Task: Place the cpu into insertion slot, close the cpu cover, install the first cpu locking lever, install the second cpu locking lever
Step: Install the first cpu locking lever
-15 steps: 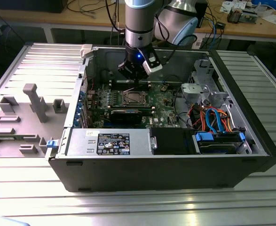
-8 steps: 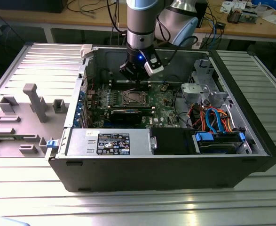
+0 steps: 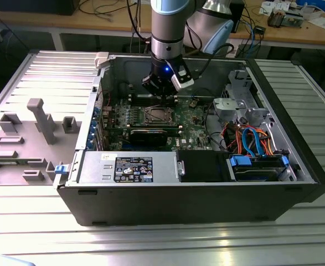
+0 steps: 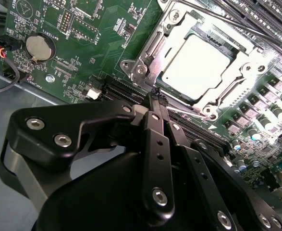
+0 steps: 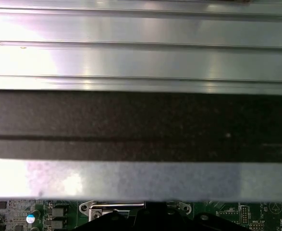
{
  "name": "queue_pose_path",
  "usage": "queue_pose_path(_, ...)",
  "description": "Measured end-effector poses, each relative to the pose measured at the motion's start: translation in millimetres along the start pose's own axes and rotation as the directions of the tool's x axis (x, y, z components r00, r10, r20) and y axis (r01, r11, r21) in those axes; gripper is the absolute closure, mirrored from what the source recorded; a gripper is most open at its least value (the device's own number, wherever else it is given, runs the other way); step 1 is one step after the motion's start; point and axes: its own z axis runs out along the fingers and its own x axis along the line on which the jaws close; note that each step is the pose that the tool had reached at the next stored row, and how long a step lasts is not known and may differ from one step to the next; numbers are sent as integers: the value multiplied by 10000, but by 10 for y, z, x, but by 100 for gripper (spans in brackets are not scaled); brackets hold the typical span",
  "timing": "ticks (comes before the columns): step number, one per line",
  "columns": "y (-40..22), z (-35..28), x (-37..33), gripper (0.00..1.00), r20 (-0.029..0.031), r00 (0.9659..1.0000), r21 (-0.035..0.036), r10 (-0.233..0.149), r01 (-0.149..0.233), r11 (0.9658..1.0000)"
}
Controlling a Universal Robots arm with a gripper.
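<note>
Silver-grey metal lid of the cpu [image 4: 194, 61] shows through the cut-out of the cpu cover [image 4: 153, 48], so the chip already sits in the insertion slot [image 3: 154, 115] and the cover lies down flat over it. Slot is on the green motherboard [image 4: 78, 43], mid-board inside the open pc case [image 3: 206, 194], toward the far wall in the exterior view. Gripper [image 4: 156, 96] hangs just above the far edge of the socket frame; fingers [image 4: 158, 144] are pressed together to a narrow point and hold nothing that I can see. Tip sits right by a thin wire lever [image 4: 191, 114] running along that edge of the frame; can't tell whether it touches it or whether the lever is latched. Handling judgement: chip is light, rigid, smooth-topped and fragile underneath, so leave it alone now it's seated. Cover is thin stamped sheet, stiff in plane but bendable at the hinge; press on the frame rim, not on the chip lid. Levers are springy steel wire, slippery, likely to snap back; push at the free bent end, close to the hook. Coin cell [image 4: 40, 46] and memory slots [image 4: 270, 19] flank the socket, so side clearance is tight.
</note>
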Motion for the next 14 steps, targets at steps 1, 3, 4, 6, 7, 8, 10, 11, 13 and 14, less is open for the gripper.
queue_pose_path(1, 0, 0, 0, 89, 0, 10000, 2, -1, 1, 10000)
queue_pose_path(3, 0, 0, 0, 89, 1, 10000, 7, 0, 0, 10000)
queue_pose_path(4, 0, 0, 0, 89, 0, 10000, 10, 0, 0, 10000)
queue_pose_path(6, 1, 0, 0, 89, 0, 10000, 15, 0, 0, 10000)
queue_pose_path(7, 1, 0, 0, 89, 0, 10000, 20, 0, 0, 10000)
queue_pose_path(8, 1, 0, 1, 89, 0, 10000, 23, 0, 0, 10000)
queue_pose_path(10, 1, 0, 1, 89, 0, 10000, 27, 0, 0, 10000)
queue_pose_path(11, 1, 0, 1, 89, 0, 10000, 30, 0, 0, 10000)
queue_pose_path(13, 1, 0, 1, 89, 0, 10000, 34, -1, 1, 10000)
queue_pose_path(14, 1, 0, 1, 89, 0, 10000, 37, -1, 1, 10000)
